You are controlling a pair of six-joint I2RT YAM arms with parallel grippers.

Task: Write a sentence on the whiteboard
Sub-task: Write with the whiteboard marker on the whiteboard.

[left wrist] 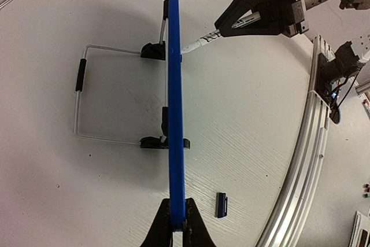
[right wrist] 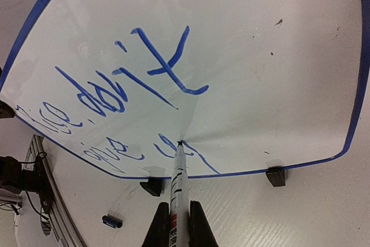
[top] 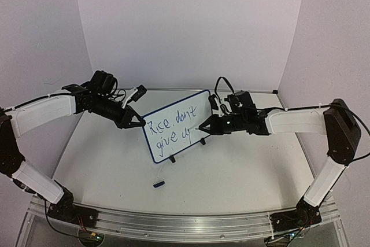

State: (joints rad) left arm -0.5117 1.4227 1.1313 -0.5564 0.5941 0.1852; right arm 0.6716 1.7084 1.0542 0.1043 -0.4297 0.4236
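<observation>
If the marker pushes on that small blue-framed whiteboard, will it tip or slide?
Likely light and thin: the small blue-framed whiteboard shows edge-on as a slim line. Its wire stand behind probably resists tipping backward. It might slide, but the left gripper clamping its edge should steady it.

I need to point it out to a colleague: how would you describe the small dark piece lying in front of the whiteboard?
Find the whiteboard standing at the centre of the table. In front of its written face, toward the table's near edge, lies a short dark-blue piece, perhaps a marker cap. Unlike the board's black clip feet, it lies loose, touching nothing.
</observation>
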